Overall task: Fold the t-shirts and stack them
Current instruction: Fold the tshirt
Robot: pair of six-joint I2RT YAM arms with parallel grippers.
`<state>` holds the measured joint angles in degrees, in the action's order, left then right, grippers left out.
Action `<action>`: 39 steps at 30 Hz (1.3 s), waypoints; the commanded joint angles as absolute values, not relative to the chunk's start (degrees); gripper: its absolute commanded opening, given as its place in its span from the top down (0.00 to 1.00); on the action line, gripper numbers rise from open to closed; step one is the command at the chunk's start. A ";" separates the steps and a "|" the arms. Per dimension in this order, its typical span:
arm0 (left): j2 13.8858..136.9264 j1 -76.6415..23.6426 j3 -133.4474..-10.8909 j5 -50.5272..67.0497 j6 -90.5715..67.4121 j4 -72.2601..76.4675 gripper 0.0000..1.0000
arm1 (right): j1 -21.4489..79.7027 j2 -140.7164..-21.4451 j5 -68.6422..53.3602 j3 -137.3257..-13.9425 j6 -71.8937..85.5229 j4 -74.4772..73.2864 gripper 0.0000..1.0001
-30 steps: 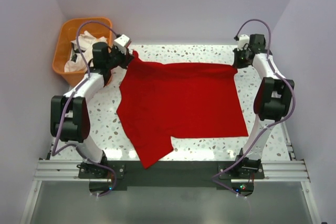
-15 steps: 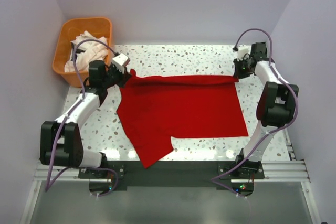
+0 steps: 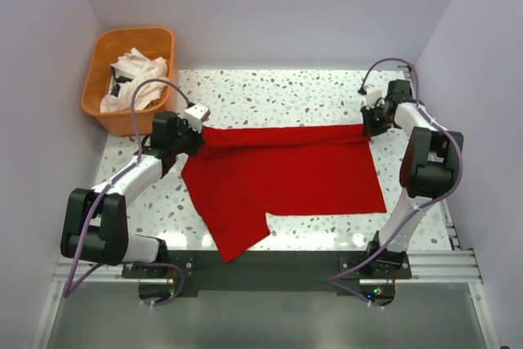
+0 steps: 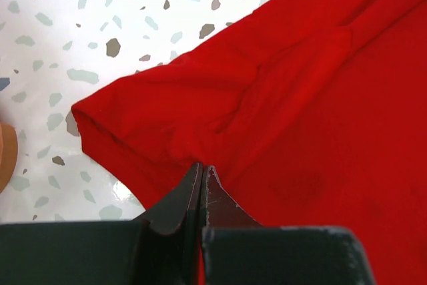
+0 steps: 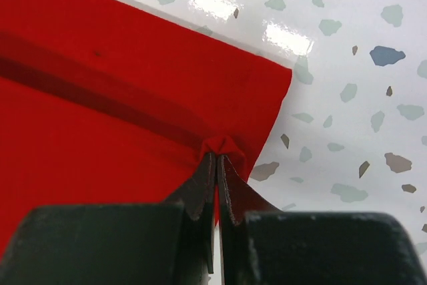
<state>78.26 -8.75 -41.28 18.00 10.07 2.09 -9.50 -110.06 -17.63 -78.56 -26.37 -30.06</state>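
Observation:
The red t-shirt (image 3: 286,173) lies spread on the speckled table, its far edge folded over toward me as a band. My left gripper (image 3: 198,130) is shut on the shirt's far-left corner; in the left wrist view the red t-shirt (image 4: 300,98) bunches at the left gripper (image 4: 202,167). My right gripper (image 3: 367,126) is shut on the far-right corner; in the right wrist view a pinch of the red t-shirt (image 5: 100,98) sits in the right gripper (image 5: 217,155). White t-shirts (image 3: 135,73) lie crumpled in the basket. One sleeve (image 3: 237,239) points to the near edge.
An orange plastic basket (image 3: 102,46) stands at the far left, off the table's corner. Speckled tabletop (image 3: 278,91) shows beyond the shirt and on both sides. White walls close in left, right and back.
Both grippers have drawn the shirt's far edge toward me, from near the table's back to about a third of the way in, folding it over the body. The left arm has cleared the basket.

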 commanded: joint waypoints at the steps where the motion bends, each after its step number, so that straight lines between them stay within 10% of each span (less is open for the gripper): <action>1: 78.66 -8.61 -43.23 15.47 11.16 2.64 1.00 | -9.84 -106.26 -18.63 -78.83 -28.74 -29.70 1.00; 19: 80.24 -8.08 -47.63 22.49 23.28 -8.16 1.00 | -10.55 -105.64 -20.83 -78.66 -35.50 -35.41 1.00; 21: 80.94 -8.26 -48.07 24.07 25.74 -10.88 1.00 | -10.46 -105.99 -20.74 -79.19 -36.73 -36.82 0.82; 29: 80.68 -7.82 -54.66 34.88 40.78 -25.13 0.62 | -10.46 -104.50 -20.30 -84.80 -41.48 -43.67 0.41; 39: 99.73 -8.17 -71.97 39.46 34.81 -30.93 0.44 | -8.35 -113.80 -22.59 -94.39 -42.71 -50.62 0.44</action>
<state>95.13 -8.27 -67.57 36.40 36.47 -26.85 -9.39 -110.02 -20.62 -91.57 -40.93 -46.98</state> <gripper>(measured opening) 0.557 0.563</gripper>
